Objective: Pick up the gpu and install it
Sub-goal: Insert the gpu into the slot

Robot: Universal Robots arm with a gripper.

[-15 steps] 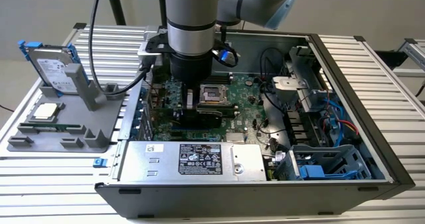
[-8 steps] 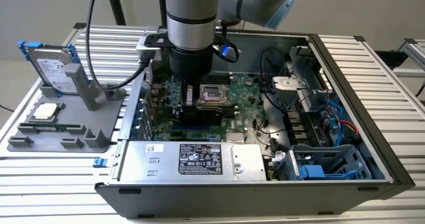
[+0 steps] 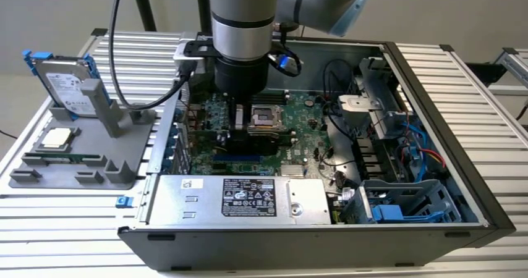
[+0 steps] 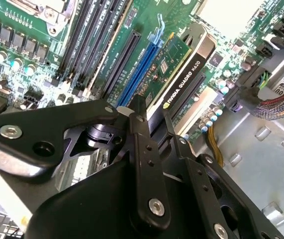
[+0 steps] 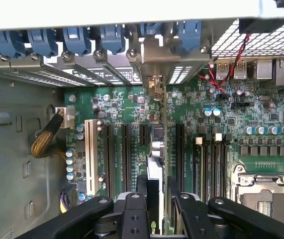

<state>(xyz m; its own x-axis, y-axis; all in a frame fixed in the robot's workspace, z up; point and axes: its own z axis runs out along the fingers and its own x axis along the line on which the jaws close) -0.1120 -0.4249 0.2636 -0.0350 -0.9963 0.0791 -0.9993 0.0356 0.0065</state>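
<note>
One hand [image 4: 149, 119] is closed on the gpu [image 4: 179, 74], held edge-down inside the case [image 3: 462, 185], its long axis running along the motherboard [image 5: 127, 104] slots, bracket toward the rear wall.

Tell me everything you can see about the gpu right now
The gpu is a thin flat card standing on edge inside the open computer case, over the motherboard's long expansion slots. In the second wrist view its green circuit board face and a black edge strip with white lettering show. In the first wrist view its silver end bracket reaches the case's rear slot openings. The end effector grips its upper edge. Whether it is fully seated cannot be told.
</note>
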